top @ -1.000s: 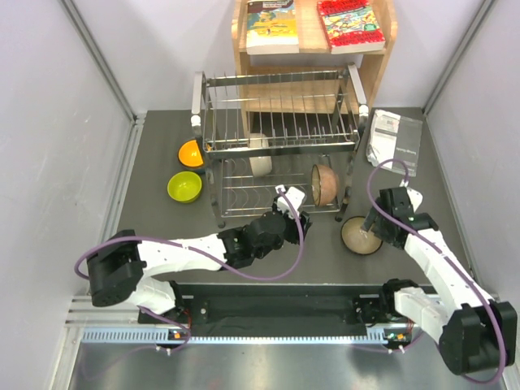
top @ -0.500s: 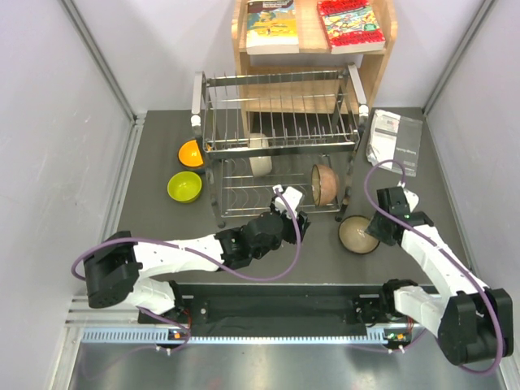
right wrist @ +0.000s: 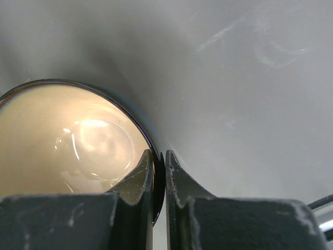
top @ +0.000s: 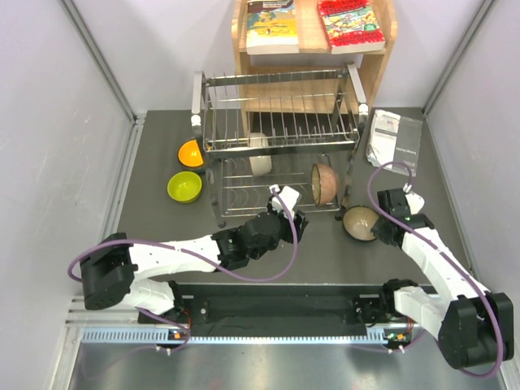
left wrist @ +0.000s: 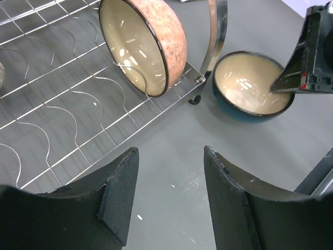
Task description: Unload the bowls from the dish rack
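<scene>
The dish rack (top: 280,142) stands at the table's back centre. On its lower tier a pinkish-tan bowl (top: 325,184) (left wrist: 156,41) stands on edge, and a cream-white bowl (top: 260,154) stands further back. My right gripper (top: 375,230) (right wrist: 158,156) is shut on the rim of a dark teal bowl (top: 359,223) (right wrist: 67,140) (left wrist: 250,86) with a cream inside, tilted just right of the rack. My left gripper (top: 288,203) (left wrist: 171,192) hangs open over bare table at the rack's front edge, holding nothing. An orange bowl (top: 191,153) and a lime bowl (top: 184,187) sit left of the rack.
A wooden shelf (top: 313,49) with books stands behind the rack. A printed leaflet (top: 396,142) lies at the back right. Grey walls close in both sides of the table.
My right gripper has shut on the teal bowl's rim, and the bowl has tipped up and shifted slightly toward the rack. The left arm has edged a little forward.
</scene>
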